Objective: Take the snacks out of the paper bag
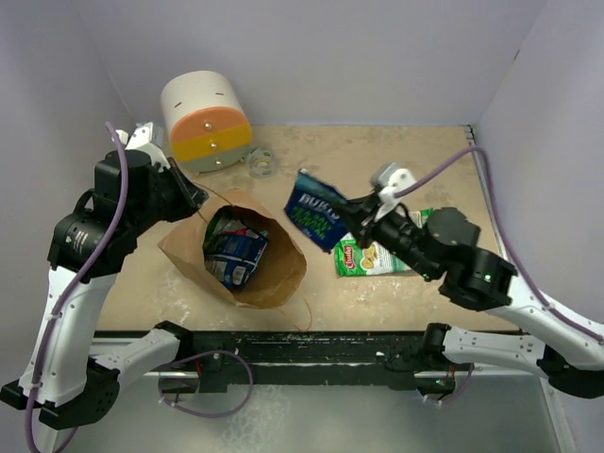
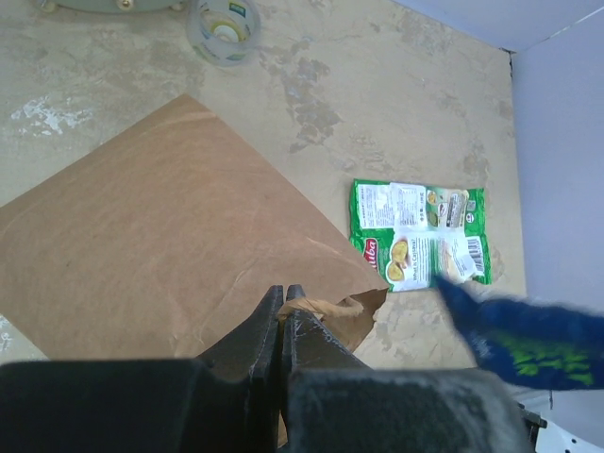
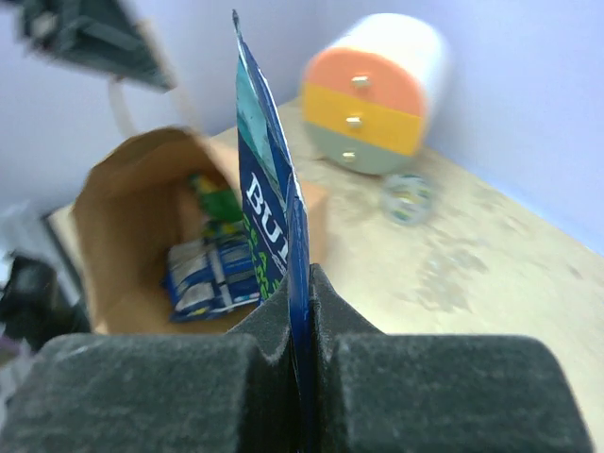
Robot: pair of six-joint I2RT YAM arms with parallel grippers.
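Overhead, the paper bag (image 1: 281,274) was seen lying towards the front edge of the table (image 1: 444,160), left of its middle, with the mouth gaping. A handle of the bag was pinched by the left gripper (image 1: 193,203), whose jaws were pressed together on the thin strip of brown paper. Inside the bag a blue-and-white packet (image 1: 238,257) was lodged with a green one beside it; the print on both was too small to be read.

A dark blue packet (image 1: 316,215) was held in the air just right of the bag's mouth, clear of the table, by the right gripper (image 1: 357,221). The jaws were clamped on the packet's edge, and the packet was stood edge-on in the right wrist view, where the white letters "BU" could be made out above green lettering that was not legible.

A green packet (image 1: 373,257) was laid flat on the table towards the right edge, printed side up. A red oval logo, a barcode and a panel of small text were shown on it, the small text not readable.

At the far left corner a white, orange and yellow cylinder (image 1: 203,118) was set on its side, and a roll of tape (image 1: 260,161) was placed just beside it
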